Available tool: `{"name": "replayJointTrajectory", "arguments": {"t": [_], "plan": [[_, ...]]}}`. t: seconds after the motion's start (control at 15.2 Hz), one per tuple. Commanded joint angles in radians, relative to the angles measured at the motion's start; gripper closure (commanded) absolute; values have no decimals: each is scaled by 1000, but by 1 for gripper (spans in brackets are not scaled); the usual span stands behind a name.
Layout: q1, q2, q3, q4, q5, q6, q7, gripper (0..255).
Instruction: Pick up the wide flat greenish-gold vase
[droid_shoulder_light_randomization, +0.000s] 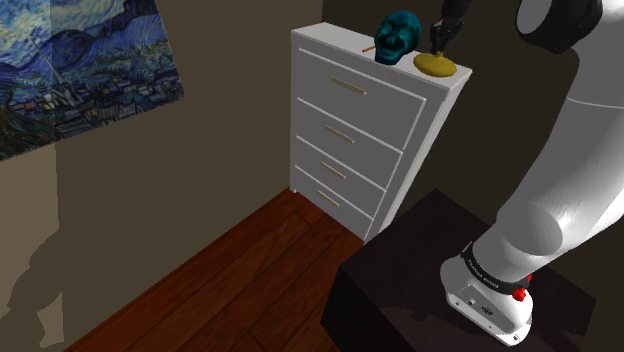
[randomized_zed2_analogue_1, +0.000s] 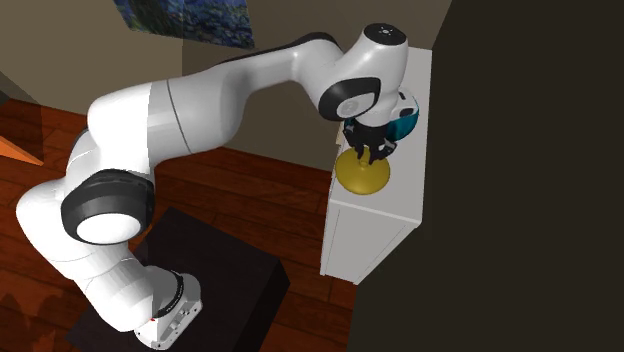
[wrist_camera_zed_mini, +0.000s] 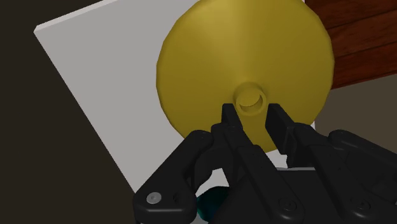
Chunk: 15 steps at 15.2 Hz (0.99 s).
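Two black fingers (wrist_camera_zed_mini: 230, 121) of the gripper (wrist_camera_zed_mini: 252, 109) stand on either side of the short neck of the wide, flat greenish-gold vase (wrist_camera_zed_mini: 242, 51). They seem to clasp the neck, though the contact is hard to judge in the wrist view. The vase sits on top of the white dresser (droid_shoulder_light_randomization: 350, 130), near the corner at the shoulder view's right, just beside a teal skull (droid_shoulder_light_randomization: 397, 38). The white arm (randomized_zed2_analogue_1: 200, 100) reaches onto it from above.
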Motion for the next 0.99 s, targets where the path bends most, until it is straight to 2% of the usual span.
{"name": "replayJointTrajectory", "arguments": {"t": [0.0, 0.79, 0.92], "plan": [[-3, 3, -1, 30, 1, -27, -1, 255], [-44, 59, -2, 275, 28, -219, -10, 255], [-45, 60, -2, 278, 28, -222, -10, 255]]}}
